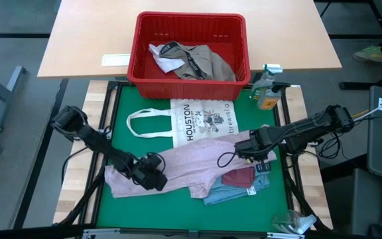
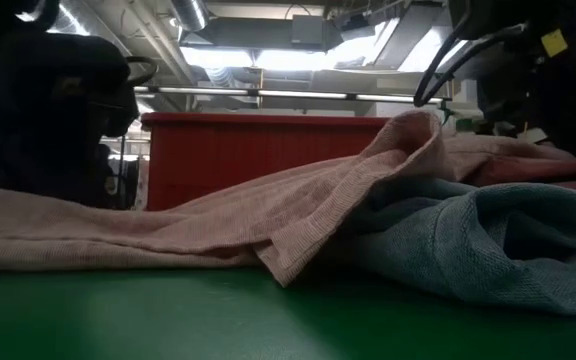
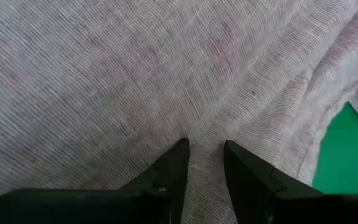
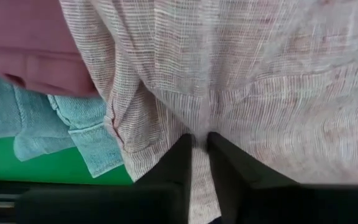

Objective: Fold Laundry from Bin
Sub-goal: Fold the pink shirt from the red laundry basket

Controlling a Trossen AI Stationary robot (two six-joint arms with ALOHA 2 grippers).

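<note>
A pale pink garment (image 1: pixel 191 162) lies spread across the green mat, between my two grippers. My left gripper (image 1: pixel 152 178) is down on its left end, part open on the cloth. My right gripper (image 1: pixel 247 149) points down at its right end, shut on a ridge of it. The pink garment's near right part rests on a maroon piece (image 1: pixel 239 177) and a light blue piece (image 1: pixel 234 192). Khaki-grey and white laundry lies in the red bin (image 1: pixel 191 16) at the far edge. My left gripper (image 3: pixel 205 148) comes slanting down onto the pink garment near its left end. Cloth (image 3: pixel 204 134) sits between the two fingertips, and creases run toward the gap. Around the fingers the garment lies flat on the mat. One layer or several, I cannot tell. My right gripper (image 4: pixel 199 140) pinches a narrow ridge of the pink garment (image 4: pixel 199 124) between its two fingers, from above and pointing down, close to the garment's right edge. There the cloth stands up in a peak (image 2: pixel 413 125), while the rest slopes down slack onto the mat.
A flat white tote printed "HOUSTON" (image 1: pixel 201 119) lies between the bin and the pink garment. A spray bottle (image 1: pixel 267 89) stands at the mat's far right corner. Crumpled clear plastic (image 1: pixel 290 222) lies at the near right. Bare green mat shows along the near edge.
</note>
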